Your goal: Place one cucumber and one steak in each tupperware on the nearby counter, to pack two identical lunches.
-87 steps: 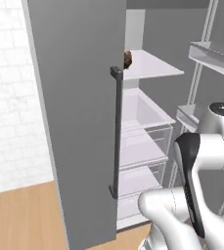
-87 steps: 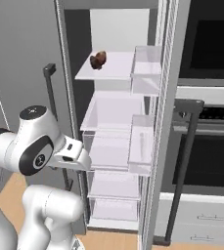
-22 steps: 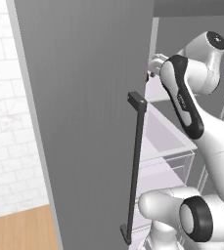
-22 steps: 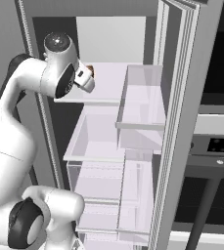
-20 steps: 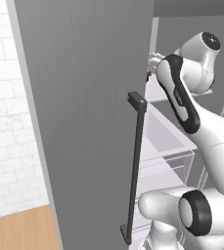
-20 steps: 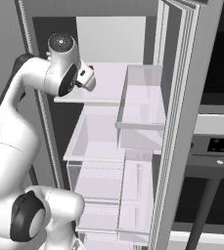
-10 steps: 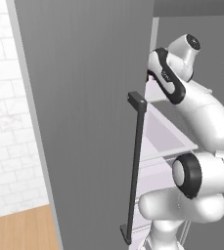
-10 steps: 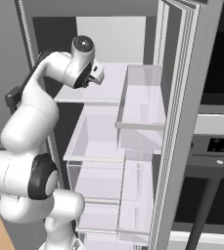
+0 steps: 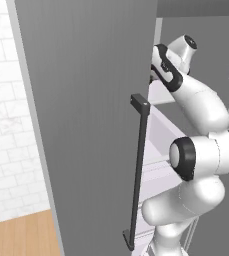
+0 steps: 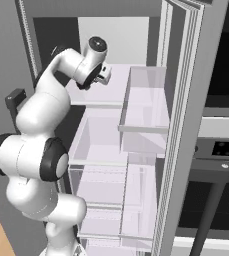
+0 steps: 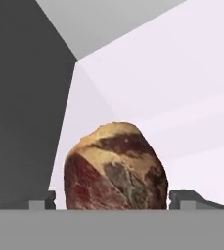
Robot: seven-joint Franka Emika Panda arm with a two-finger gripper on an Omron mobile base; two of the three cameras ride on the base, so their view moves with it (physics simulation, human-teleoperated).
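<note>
Arm reaches into open fridge, upper shelf lvl. Gripper at steak: jaws apart, one tip each side of steak, close, contact not clear. Steak (brown/red marbled) sits on pale shelf near dark side wall. Grey fridge door w/ dark handle stands open.

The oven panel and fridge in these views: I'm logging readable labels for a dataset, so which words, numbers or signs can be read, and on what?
None can be read.
Oven control panel: faint light marks, too small and blurred to read.
Fridge door, fridge shelves and steak: no text or labels.
</note>
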